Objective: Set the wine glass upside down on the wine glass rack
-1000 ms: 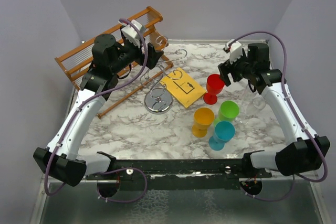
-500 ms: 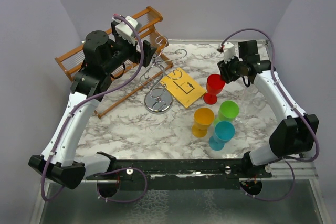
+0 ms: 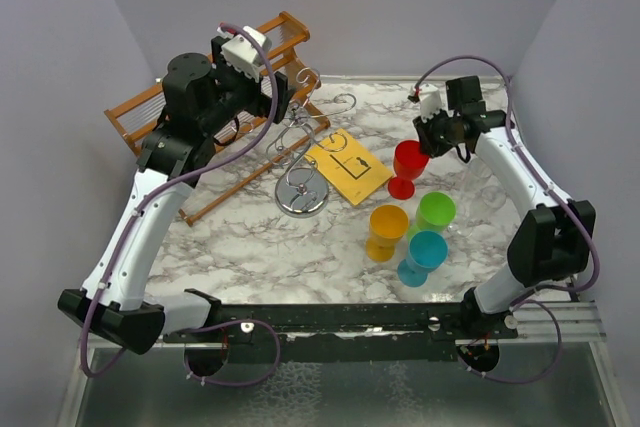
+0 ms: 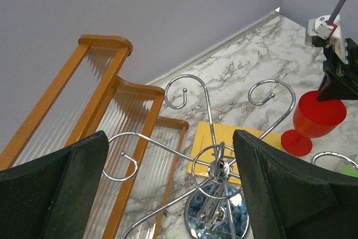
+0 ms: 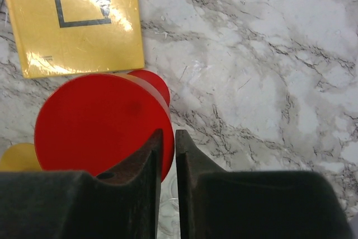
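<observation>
The red wine glass [image 3: 408,162] stands upright on the marble table, right of the yellow book. My right gripper [image 3: 426,137] comes down over its far right rim. In the right wrist view the right gripper [image 5: 166,135] is shut on that rim of the red wine glass [image 5: 95,121], one finger inside the bowl and one outside. The silver wire wine glass rack [image 3: 302,192] stands left of the book with nothing on its arms. My left gripper [image 3: 272,99] hovers above and behind it, open. In the left wrist view the rack [image 4: 218,167] shows between the wide jaws of the left gripper [image 4: 170,135].
A brown wooden slatted rack [image 3: 200,97] lies at the back left. The yellow book [image 3: 348,165] sits between the wire rack and the red glass. Orange [image 3: 387,227], green [image 3: 436,210] and blue [image 3: 425,252] goblets crowd just in front of the red one.
The right gripper's jaws have closed from wide open onto the red glass's rim. The left gripper has drawn up and back from the wire rack and stays open.
</observation>
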